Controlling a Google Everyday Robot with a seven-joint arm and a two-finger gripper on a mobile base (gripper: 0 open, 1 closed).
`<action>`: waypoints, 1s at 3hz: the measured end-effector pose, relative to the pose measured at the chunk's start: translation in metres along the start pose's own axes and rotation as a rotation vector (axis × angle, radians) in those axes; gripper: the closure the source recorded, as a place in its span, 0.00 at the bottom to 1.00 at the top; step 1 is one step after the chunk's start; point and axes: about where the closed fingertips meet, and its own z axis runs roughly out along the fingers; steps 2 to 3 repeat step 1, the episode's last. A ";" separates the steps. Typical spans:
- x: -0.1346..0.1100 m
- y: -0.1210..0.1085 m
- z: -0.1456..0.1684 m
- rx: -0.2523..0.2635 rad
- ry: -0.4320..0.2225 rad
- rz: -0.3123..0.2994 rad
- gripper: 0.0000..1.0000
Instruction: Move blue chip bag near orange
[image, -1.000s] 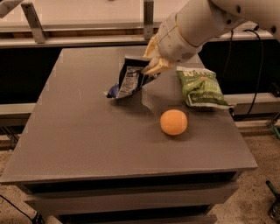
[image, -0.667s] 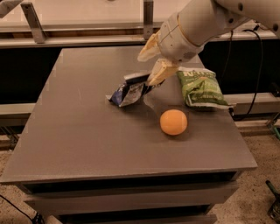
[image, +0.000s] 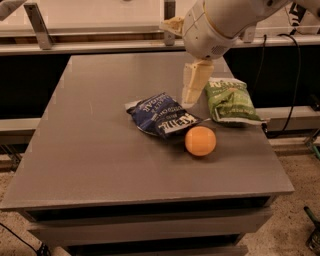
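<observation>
Placement is looking finished: the blue chip bag (image: 161, 116) is lying flat on the counter (image: 90, 150), its near corner just beside the orange (image: 200, 140), perhaps touching it, as the task is asking. The hand (image: 190, 97) is hanging just above the bag's far right edge, between it and the green chip bag (image: 229, 100), carrying nothing; it is open

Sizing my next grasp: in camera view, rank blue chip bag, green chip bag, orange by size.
Largest: blue chip bag and green chip bag, about alike, unranked.
Smallest: orange.
The gripper hangs between the bags.
</observation>
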 end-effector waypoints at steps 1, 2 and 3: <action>0.000 0.000 0.000 0.000 0.002 0.002 0.00; 0.000 0.000 0.000 0.000 0.002 0.002 0.00; 0.000 0.000 0.000 0.000 0.002 0.002 0.00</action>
